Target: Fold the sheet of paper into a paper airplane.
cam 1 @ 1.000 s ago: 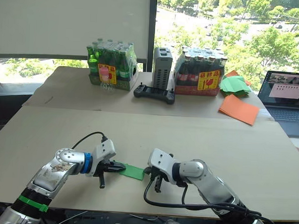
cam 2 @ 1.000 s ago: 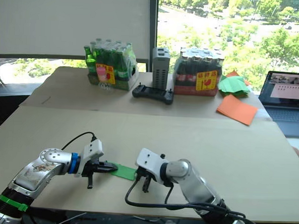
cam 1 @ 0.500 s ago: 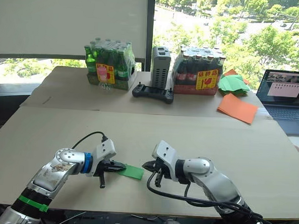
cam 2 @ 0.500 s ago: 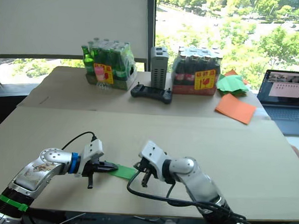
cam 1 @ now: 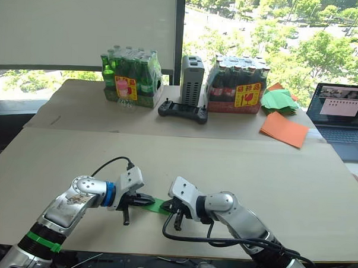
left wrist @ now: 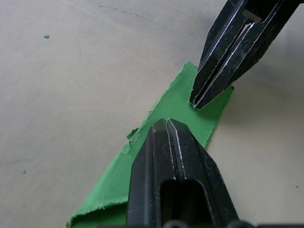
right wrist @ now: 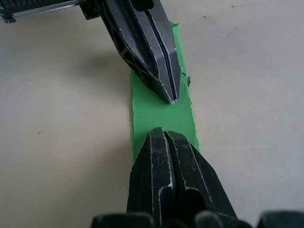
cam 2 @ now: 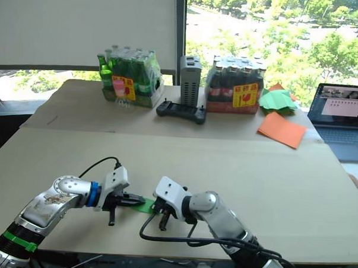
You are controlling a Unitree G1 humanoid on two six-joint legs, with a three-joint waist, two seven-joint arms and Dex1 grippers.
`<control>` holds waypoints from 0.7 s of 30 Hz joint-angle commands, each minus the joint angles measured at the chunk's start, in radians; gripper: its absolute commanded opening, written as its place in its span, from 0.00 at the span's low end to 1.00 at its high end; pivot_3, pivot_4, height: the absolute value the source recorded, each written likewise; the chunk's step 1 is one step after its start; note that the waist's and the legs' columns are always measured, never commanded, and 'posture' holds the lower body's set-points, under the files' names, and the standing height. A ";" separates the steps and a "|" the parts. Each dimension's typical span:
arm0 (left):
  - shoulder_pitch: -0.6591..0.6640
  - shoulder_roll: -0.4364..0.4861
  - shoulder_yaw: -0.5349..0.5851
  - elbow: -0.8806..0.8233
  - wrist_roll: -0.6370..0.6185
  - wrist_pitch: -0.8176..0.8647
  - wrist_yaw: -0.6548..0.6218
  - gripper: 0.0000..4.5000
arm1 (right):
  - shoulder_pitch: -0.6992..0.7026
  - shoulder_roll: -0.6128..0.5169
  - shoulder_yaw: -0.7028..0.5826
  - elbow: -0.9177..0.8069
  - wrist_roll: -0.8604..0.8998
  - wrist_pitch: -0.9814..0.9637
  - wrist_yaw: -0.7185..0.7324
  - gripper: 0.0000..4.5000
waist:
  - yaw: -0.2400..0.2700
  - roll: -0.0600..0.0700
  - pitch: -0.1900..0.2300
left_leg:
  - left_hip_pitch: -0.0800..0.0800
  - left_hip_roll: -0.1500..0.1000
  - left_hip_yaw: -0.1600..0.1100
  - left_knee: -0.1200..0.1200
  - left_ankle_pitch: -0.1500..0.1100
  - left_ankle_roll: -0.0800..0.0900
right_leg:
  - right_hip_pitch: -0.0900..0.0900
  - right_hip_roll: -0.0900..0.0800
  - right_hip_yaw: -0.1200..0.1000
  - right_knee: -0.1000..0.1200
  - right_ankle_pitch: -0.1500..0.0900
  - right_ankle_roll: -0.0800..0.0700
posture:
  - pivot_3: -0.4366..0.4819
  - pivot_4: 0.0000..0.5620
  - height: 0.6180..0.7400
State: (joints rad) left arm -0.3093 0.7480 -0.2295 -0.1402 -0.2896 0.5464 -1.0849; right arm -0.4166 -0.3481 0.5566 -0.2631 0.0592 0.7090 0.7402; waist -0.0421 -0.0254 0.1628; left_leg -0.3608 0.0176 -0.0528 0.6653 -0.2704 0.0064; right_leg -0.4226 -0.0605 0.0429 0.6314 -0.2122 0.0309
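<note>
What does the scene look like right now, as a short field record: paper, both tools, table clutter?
paper: folded green strip, flat on the near table, ragged edges
left tool: shut, tips pressing on the strip
right tool: shut, tips on the strip's other end, facing the left tool
far table: two bottle packs, controller, orange sheet, green heap, laptop
</note>
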 commanded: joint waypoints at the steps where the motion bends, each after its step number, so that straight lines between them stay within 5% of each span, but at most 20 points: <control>1: -0.032 -0.013 -0.022 0.007 0.023 -0.025 -0.010 0.00 | 0.020 -0.027 0.031 0.042 -0.026 0.037 0.000 0.01 | 0.000 0.000 0.000 | 0.000 0.000 0.000 0.000 0.000 0.000 | 0.000 0.000 0.000 0.000 0.000 0.000 | 0.48 0.27 1.00; 21: -0.023 0.011 -0.063 0.182 0.142 -0.181 -0.051 0.00 | 0.016 -0.037 0.046 0.028 -0.024 0.071 0.002 0.01 | -0.003 0.002 -0.002 | 0.004 0.000 0.000 0.000 0.000 0.000 | 0.003 0.000 0.000 0.000 -0.001 0.001 | 0.48 0.27 1.00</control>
State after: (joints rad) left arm -0.3648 0.7252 -0.2822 -0.0060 -0.1961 0.3542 -1.1356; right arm -0.4216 -0.3590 0.5767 -0.2692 0.0539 0.7268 0.7395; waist -0.0453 -0.0233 0.1611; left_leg -0.3562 0.0178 -0.0525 0.6652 -0.2705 0.0065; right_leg -0.4190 -0.0602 0.0433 0.6317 -0.2132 0.0325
